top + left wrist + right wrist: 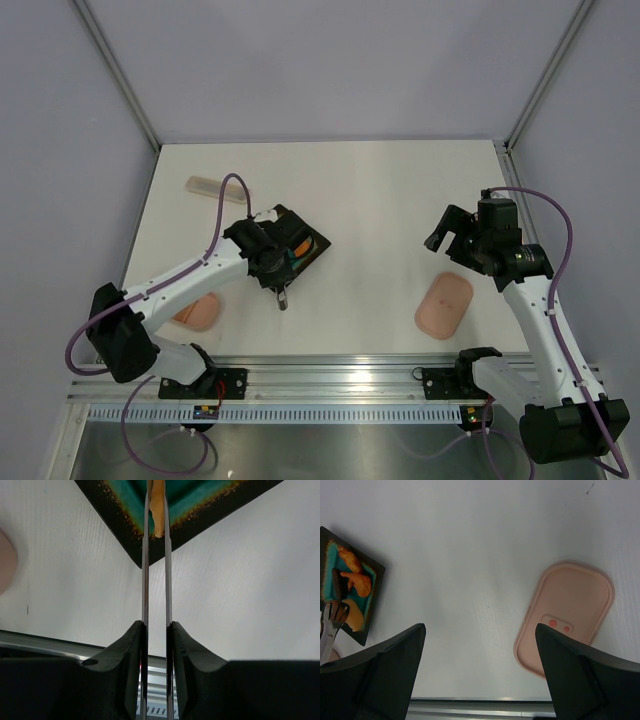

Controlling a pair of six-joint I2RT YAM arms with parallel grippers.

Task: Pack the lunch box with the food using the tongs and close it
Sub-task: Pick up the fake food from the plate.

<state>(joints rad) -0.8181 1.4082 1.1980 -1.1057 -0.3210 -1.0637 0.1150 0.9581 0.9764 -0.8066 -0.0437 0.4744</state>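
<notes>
My left gripper (272, 268) is shut on the slim silver tongs (145, 580), whose two thin arms run out between its fingers (125, 650). The tongs' tips reach over the dark square tray (117, 517) and stand either side of a pale orange piece of food (158, 505). More food lies in the tray: orange pieces (360, 582) and a dark brown lump (339, 582). The open pink lunch box (197, 312) sits by the left arm. Its lid (444, 305) lies flat at the right. My right gripper (455, 230) hangs open above the table beside the lid (565, 620), with nothing in it.
A long pale translucent case (205, 185) lies at the back left. The tray (305, 245) sits left of centre. A metal rail (330, 375) runs along the near table edge, and grey walls close in the back and sides.
</notes>
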